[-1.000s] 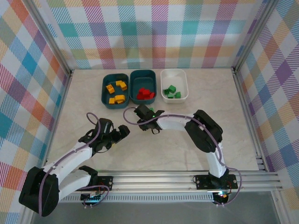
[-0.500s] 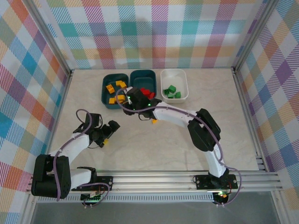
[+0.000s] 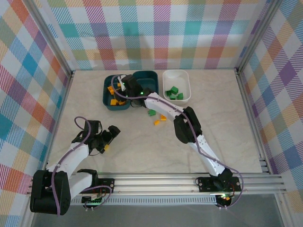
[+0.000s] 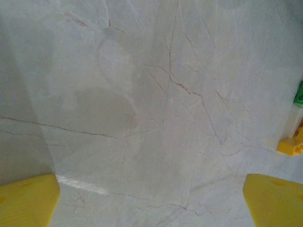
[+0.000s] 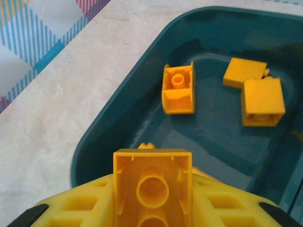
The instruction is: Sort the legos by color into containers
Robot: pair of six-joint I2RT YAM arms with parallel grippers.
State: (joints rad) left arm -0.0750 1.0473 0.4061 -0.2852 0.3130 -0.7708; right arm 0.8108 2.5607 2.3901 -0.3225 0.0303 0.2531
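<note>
**brickfan:** Where's the lego sort at right now?

**armwatcher:** Mid-drop, I reckon. The right end effector (image 3: 125, 84) is over the teal bin (image 5: 120, 106) that has the yellows (image 5: 178, 90) in it, clamped on a yellow brick (image 5: 152, 182), hollow side facing the wrist cam. A few yellows lie on the bin floor below it.

**brickfan:** So it just lets go?

**armwatcher:** Pretty much. From the wrist view the brick looks close to the bin's near corner though. I'd carry it a bit further in before the fingers part, or it could clip the wall and bounce out onto the tabletop (image 3: 213, 123).

**brickfan:** And the left one?

**armwatcher:** The left end effector (image 4: 151, 201) is wide open with nothing in it, over bare tabletop and well apart from the bins.

**brickfan:** What's left after this?

**armwatcher:** A green brick (image 3: 151, 112) and two orange bricks (image 3: 162, 118) lie loose on the tabletop, right beside the right arm and near the bins. The green goes in the white bin (image 3: 177, 74) with the other greens, and the orange ones go in with the yellows. Both are small, so whichever arm goes needs to come straight down and centred.
</note>
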